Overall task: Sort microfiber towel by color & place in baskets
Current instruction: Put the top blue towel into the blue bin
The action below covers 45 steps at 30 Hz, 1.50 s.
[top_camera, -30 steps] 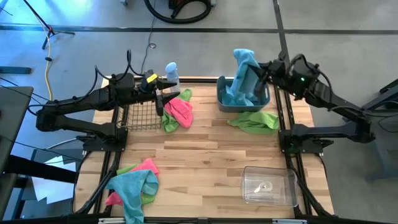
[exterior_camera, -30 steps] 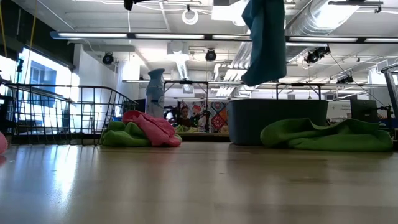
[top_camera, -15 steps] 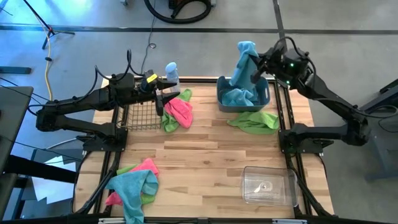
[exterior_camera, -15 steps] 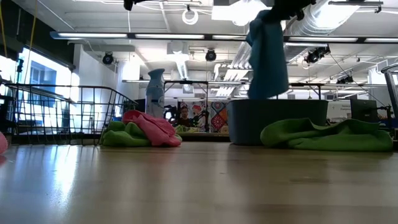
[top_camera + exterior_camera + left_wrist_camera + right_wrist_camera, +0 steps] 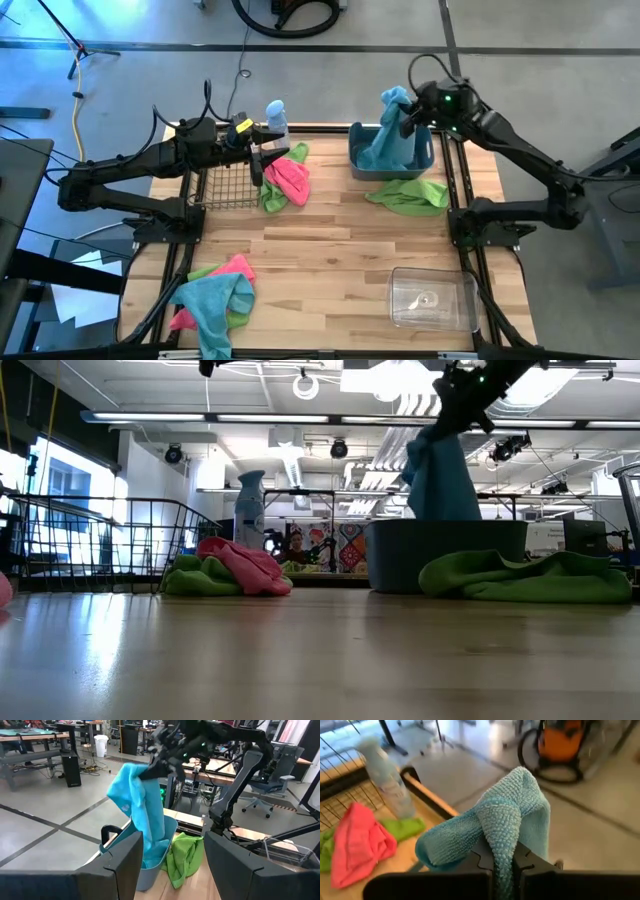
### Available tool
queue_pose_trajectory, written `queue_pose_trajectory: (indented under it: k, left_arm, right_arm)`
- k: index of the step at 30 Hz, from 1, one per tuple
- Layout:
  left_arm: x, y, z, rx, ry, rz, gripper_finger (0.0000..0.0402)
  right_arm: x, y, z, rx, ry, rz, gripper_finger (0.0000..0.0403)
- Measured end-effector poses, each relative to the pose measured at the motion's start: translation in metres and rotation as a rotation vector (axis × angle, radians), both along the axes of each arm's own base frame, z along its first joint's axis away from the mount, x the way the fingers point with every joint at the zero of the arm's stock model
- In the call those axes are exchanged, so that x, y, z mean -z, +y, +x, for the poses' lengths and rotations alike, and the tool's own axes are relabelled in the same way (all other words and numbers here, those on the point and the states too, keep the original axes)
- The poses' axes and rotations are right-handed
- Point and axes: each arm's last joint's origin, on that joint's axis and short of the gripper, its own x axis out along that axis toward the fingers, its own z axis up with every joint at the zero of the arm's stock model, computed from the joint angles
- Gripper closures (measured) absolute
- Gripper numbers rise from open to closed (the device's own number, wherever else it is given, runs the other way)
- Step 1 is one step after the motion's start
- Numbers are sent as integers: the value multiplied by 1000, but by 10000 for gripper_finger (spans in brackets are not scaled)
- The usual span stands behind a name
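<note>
Overhead, right end effector [image 5: 405,118] dangles teal towel [image 5: 390,140] into tub [image 5: 355,160].

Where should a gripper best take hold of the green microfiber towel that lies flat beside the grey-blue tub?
Probably from straight above, pinching a raised fold near the middle of the green microfiber towel: it lies spread and crumpled on the wooden table, against the grey-blue plastic tub, so its thin edges offer little.
</note>
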Motion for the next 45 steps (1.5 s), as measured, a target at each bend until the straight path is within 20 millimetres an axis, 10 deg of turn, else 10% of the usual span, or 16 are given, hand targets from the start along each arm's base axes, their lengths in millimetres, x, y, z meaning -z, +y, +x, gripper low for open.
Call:
queue_pose_trajectory:
  k: [29, 45]
  left_arm:
    - [0, 0, 0, 0, 1, 0, 202]
    - [0, 0, 0, 0, 2, 0, 202]
  right_arm:
    - [127, -45, 52, 11, 233, 751, 403]
    - [160, -54, 60, 134, 285, 879, 402]
